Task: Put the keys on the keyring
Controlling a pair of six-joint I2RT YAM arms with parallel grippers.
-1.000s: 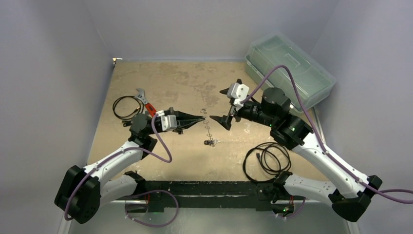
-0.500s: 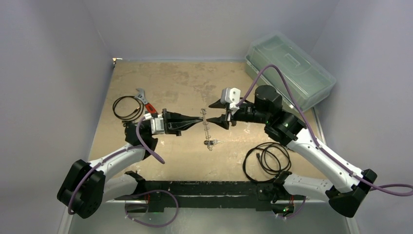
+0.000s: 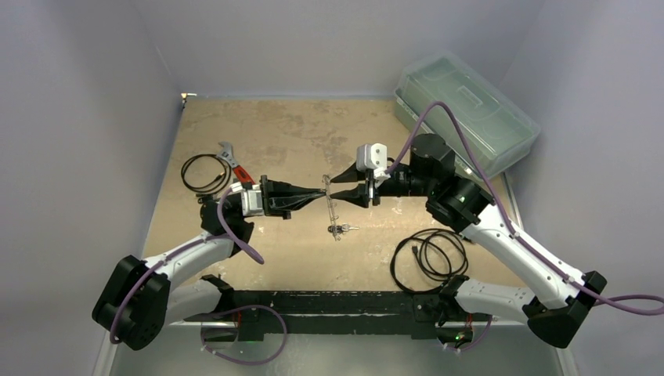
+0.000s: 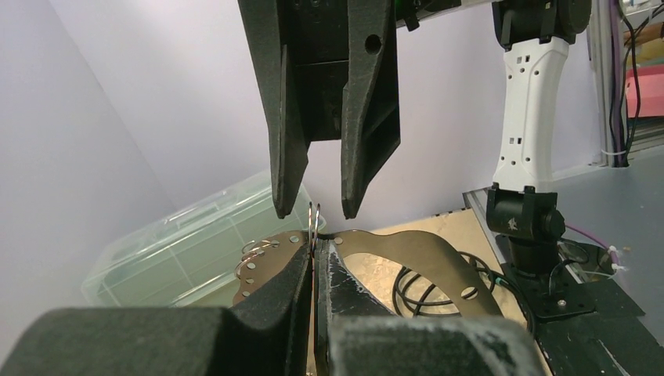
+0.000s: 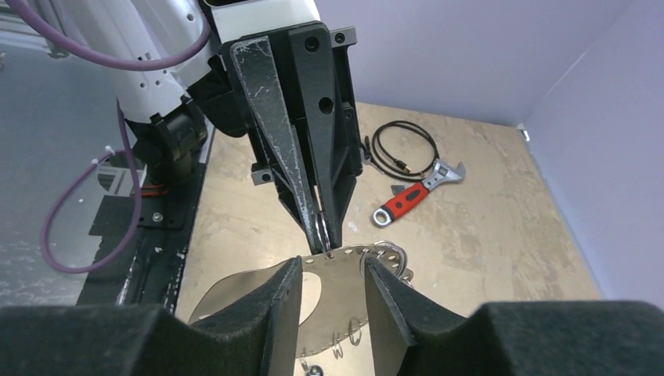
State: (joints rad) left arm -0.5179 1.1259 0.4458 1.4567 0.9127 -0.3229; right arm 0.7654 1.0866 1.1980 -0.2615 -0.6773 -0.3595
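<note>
The keyring (image 3: 330, 207) is a flat curved silver plate with holes along its rim and small split rings on it. It stands on edge between my two grippers. My left gripper (image 3: 321, 193) is shut on one small split ring (image 4: 315, 223) at the plate's (image 4: 407, 251) top edge. My right gripper (image 3: 335, 188) faces it tip to tip, open by a narrow gap. Its fingertips (image 4: 286, 207) stand either side of that ring without touching it. In the right wrist view the plate (image 5: 333, 313) shows between my right gripper's (image 5: 332, 266) fingers. A black-headed key (image 3: 337, 229) lies on the table beneath the keyring's lower end.
A red-handled wrench (image 3: 233, 163) and a small black cable coil (image 3: 200, 171) lie at the left. A larger black cable coil (image 3: 427, 258) lies at the front right. A clear plastic box (image 3: 466, 110) stands at the back right.
My right gripper has swung left up to the keyring and its jaws have narrowed a good deal. My left gripper shifted slightly left at first, then held still, shut throughout.
</note>
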